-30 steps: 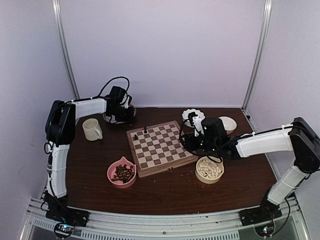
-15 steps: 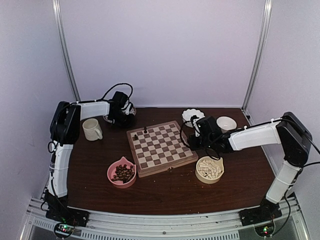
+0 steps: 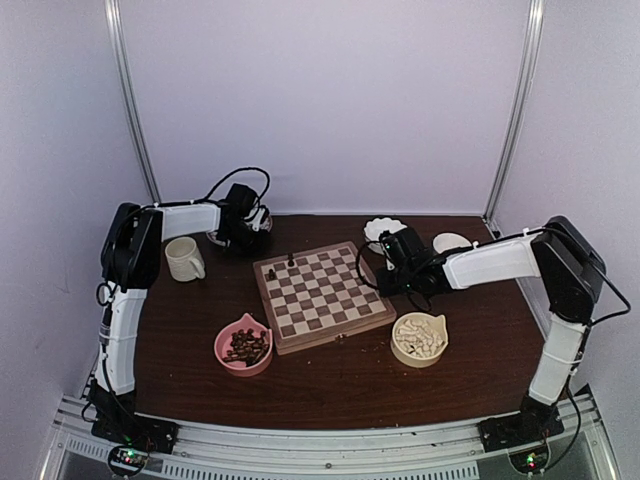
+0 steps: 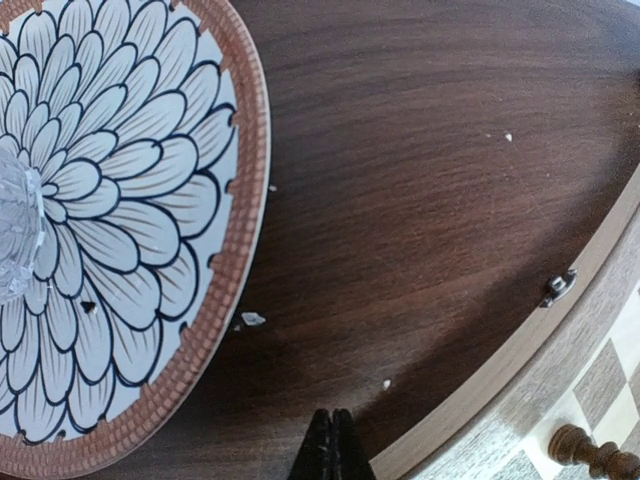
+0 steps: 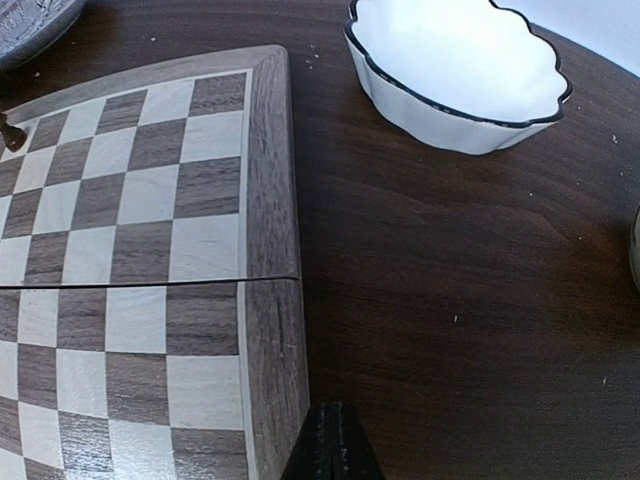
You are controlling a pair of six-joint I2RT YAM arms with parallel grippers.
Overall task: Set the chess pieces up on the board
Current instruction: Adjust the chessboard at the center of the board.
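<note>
The board (image 3: 322, 295) lies in the middle of the table, with two dark chess pieces (image 3: 291, 260) standing near its far left corner. More dark pieces fill a pink bowl (image 3: 245, 346); cream ones fill a tan bowl (image 3: 419, 338). My left gripper (image 3: 254, 243) is shut and empty, low over bare table between a flower-patterned plate (image 4: 130, 200) and the board's corner (image 4: 540, 400), where one dark piece (image 4: 590, 455) shows. My right gripper (image 5: 333, 420) is shut on nothing, just off the board's right edge (image 5: 270, 300).
A white scalloped bowl (image 5: 455, 75) sits beyond the right gripper, and a small white bowl (image 3: 452, 243) is further right. A cream mug (image 3: 184, 258) stands at the left, near the left arm. Small crumbs dot the dark wooden table (image 4: 420, 150).
My right arm has moved lower beside the board's right edge, and its jaws have closed empty. The left arm has shifted only slightly.
</note>
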